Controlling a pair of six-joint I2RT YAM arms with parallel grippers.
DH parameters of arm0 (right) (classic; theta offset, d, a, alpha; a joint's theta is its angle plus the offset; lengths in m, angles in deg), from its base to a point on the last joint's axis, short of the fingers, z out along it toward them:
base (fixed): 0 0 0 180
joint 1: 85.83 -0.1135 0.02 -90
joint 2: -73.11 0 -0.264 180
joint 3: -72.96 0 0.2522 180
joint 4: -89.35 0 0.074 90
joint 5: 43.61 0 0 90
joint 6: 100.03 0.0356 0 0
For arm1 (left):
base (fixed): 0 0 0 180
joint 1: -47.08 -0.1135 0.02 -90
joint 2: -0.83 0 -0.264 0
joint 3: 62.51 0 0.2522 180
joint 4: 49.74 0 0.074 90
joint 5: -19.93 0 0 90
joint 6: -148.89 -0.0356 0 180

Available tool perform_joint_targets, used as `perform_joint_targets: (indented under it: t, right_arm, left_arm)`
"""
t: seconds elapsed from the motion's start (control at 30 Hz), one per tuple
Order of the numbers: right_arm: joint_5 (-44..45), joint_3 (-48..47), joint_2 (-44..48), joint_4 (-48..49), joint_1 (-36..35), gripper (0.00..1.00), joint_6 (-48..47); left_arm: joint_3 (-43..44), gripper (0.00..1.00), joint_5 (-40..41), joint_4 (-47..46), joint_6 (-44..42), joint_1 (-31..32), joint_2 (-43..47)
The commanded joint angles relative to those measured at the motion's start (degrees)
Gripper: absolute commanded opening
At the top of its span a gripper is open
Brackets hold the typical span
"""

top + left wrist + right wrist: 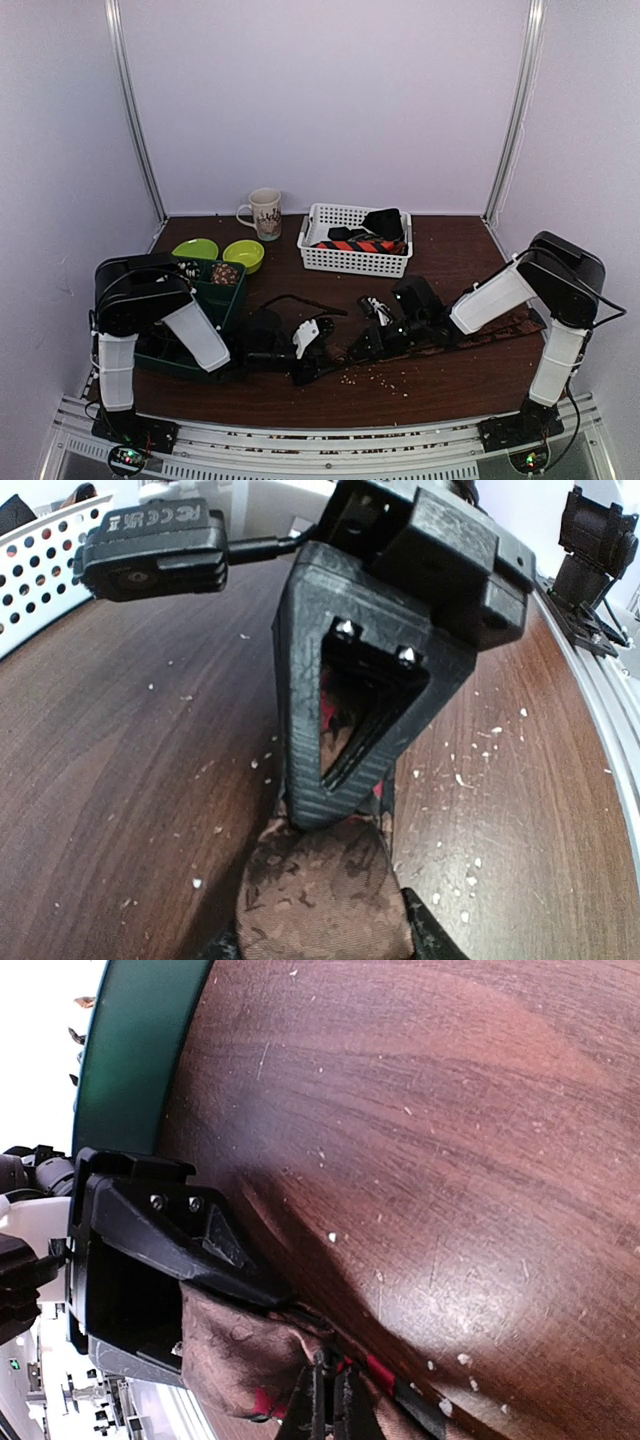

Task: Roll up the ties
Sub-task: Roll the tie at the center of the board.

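Note:
A brown patterned tie (490, 335) lies flat across the table's right half, and its near end is rolled into a coil (325, 895). My left gripper (325, 935) holds that coil, with a fingertip pressing on each side. My right gripper (330, 1365) is shut on the tie's fabric (240, 1355) right at the coil, where red lining shows. In the top view both grippers, left (305, 350) and right (372, 335), meet at the table's middle. An orange-red striped tie (365, 243) and dark ones lie in the white basket (355, 263). A heap of small brown pieces (225, 273) sits in the green tray (228, 305).
Two green bowls (196, 248) (244, 254) and a mug (265, 213) stand at the back left. The tray's rim (140, 1050) is close behind the left gripper. Pale crumbs are scattered over the wood. The basket's wall (30, 570) shows at the left wrist view's left.

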Motion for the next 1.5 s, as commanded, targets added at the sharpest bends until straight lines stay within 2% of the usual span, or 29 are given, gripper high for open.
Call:
perform_joint_targets:
  t: [0.0, 0.4, 0.6, 0.8, 1.03, 1.27, 1.37, 1.47]
  right_arm:
    - [4.21, 2.60, -1.28, -0.98, -1.03, 0.00, 1.54]
    - [4.06, 3.16, -0.82, 1.19, -1.98, 0.00, 3.25]
    - [3.89, 3.65, 2.68, -1.11, -1.63, 0.02, 1.81]
    - [2.98, 4.24, 10.63, -6.75, 2.54, 0.33, 0.37]
    - [-0.45, 3.53, 12.57, -3.48, 1.61, 0.43, 7.83]
    - [0.49, 1.99, 7.95, -2.69, -0.58, 0.44, 9.66]
    - [1.46, 2.10, 7.17, -1.72, -0.73, 0.34, 9.93]
    - [2.13, 2.15, 6.41, -0.95, -0.73, 0.18, 10.34]
  left_arm:
    - [2.47, 0.39, -1.50, -2.96, 1.97, 0.24, -1.03]
    - [10.79, 0.35, 1.10, 7.17, -2.88, 2.17, -5.48]
    - [10.19, 0.27, 4.03, 20.84, -10.41, 2.17, -2.66]
    - [12.48, 0.25, 3.72, 37.38, -17.90, 2.16, 0.85]
    - [14.62, 0.24, 3.83, 42.68, -19.28, 2.17, 0.62]
    - [14.72, 0.26, 3.65, 42.77, -18.88, 2.16, 0.41]
    - [14.52, 0.26, 3.15, 42.27, -18.84, 2.17, 0.45]
    - [14.15, 0.26, 2.52, 41.27, -19.04, 2.16, 0.62]
